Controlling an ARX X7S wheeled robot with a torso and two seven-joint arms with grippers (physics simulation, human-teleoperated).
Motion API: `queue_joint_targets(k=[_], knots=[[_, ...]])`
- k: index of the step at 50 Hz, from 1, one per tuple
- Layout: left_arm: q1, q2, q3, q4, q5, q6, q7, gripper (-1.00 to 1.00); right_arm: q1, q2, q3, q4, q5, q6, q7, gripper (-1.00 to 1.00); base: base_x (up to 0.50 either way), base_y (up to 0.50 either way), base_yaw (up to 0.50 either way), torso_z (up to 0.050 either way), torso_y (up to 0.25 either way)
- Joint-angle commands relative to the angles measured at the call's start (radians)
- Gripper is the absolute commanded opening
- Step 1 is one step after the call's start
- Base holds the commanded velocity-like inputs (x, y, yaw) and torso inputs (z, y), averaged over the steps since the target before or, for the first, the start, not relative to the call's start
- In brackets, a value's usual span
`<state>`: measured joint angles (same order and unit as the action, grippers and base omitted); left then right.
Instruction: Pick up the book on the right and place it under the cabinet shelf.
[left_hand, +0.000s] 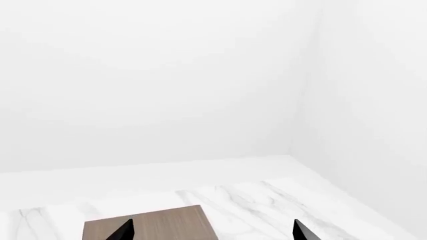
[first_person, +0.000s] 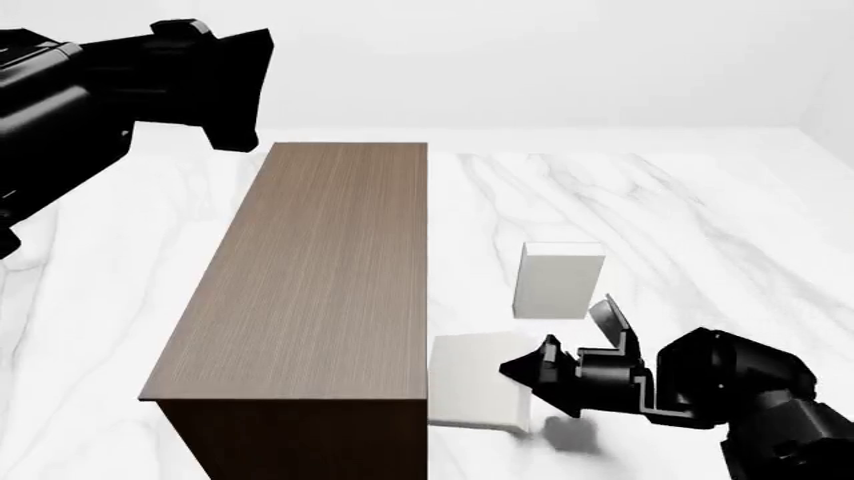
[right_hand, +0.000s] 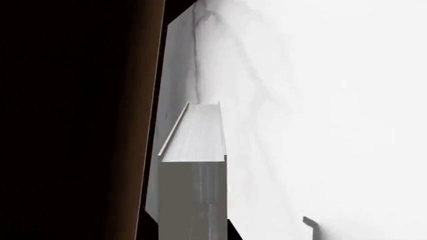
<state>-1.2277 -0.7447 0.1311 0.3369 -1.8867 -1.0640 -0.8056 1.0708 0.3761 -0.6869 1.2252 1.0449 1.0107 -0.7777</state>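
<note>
The book (first_person: 474, 392), thin and pale grey-white, sits low against the right side of the dark brown cabinet shelf (first_person: 320, 270), near its front corner. My right gripper (first_person: 537, 386) reaches in from the right and is shut on the book's outer edge. In the right wrist view the book (right_hand: 193, 145) fills the space between the dark jaws of the right gripper (right_hand: 193, 231), with the cabinet shelf (right_hand: 67, 125) close alongside. My left gripper (left_hand: 213, 232) is open and holds nothing. It hangs high over the far end of the cabinet shelf (left_hand: 157, 225).
A second, alike book (first_person: 558, 280) stands upright on the marble table (first_person: 694, 230), just behind my right gripper. The left arm (first_person: 120, 80) hangs at the upper left. White walls close off the table's far side.
</note>
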Motion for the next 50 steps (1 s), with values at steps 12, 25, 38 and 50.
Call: queue_joint_targets(k=[12,25,38,50], knots=[[0.01,-0.004,0.01,-0.003,0.017,0.01,0.012,1.0,-0.035,-0.048,0.014,0.082,-0.101,-0.057,-0.124,-1.0,0.0,0.0,0.0,0.0,0.0],[0.012,-0.013,0.011,0.004,0.006,0.016,0.004,1.0,-0.026,-0.101,0.328,0.083,-0.42,-0.033,-0.084,1.0,0.0,0.0,0.0,0.0,0.0],[0.003,-0.013,0.019,-0.001,0.01,0.018,0.011,1.0,-0.009,-0.141,0.631,0.083,-0.773,-0.027,-0.101,1.0,0.0,0.0,0.0,0.0,0.001],[-0.005,-0.016,0.025,0.001,0.002,0.022,0.008,1.0,0.006,-0.161,0.774,0.083,-0.948,-0.067,-0.042,1.0,0.0,0.0,0.0,0.001,0.0]])
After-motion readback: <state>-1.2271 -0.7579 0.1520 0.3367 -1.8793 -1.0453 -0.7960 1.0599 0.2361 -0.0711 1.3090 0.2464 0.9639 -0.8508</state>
